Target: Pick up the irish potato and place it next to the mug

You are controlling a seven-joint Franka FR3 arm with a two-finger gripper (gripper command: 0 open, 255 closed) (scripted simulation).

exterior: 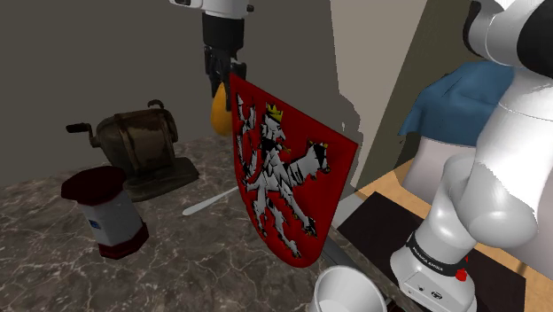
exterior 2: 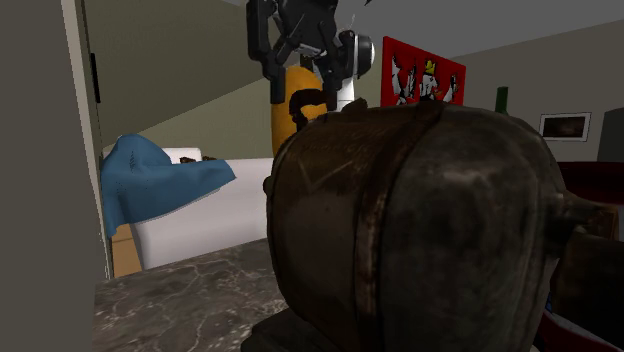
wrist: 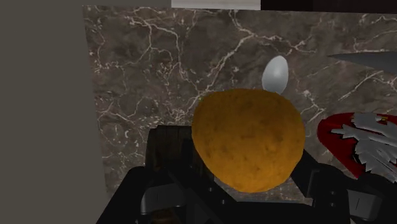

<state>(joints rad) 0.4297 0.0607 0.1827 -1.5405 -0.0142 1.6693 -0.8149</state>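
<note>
Currently end effector (exterior: 223, 84) clamped on potato (exterior: 218, 115), long axis vertical, above marble counter (exterior: 177, 257).

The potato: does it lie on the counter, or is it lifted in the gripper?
Lifted. The gripper is shut on the potato, which in the shoulder view hangs well above the marble counter.
</note>
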